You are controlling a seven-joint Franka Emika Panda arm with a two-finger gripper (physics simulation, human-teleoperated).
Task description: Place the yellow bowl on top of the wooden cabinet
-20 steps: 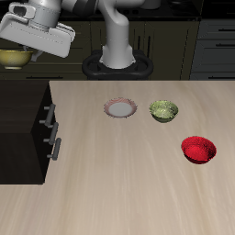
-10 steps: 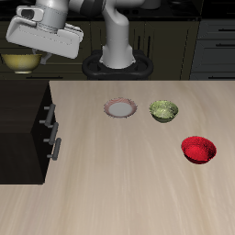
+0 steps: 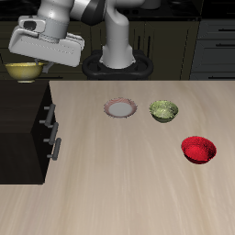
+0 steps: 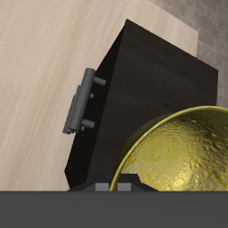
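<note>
Since the earlier frames the gripper [image 3: 35,62] has carried the yellow bowl [image 3: 23,71] inward and lower, now over the back of the wooden cabinet [image 3: 23,115]. Bowl upright, mouth up; round, no long axis. Jaws clamped on its rim. Step: transport almost done. Next: lower onto the top, release. Elsewhere: plate [image 3: 121,108], olive-green bowl [image 3: 163,111], red bowl [image 3: 198,149].
</note>
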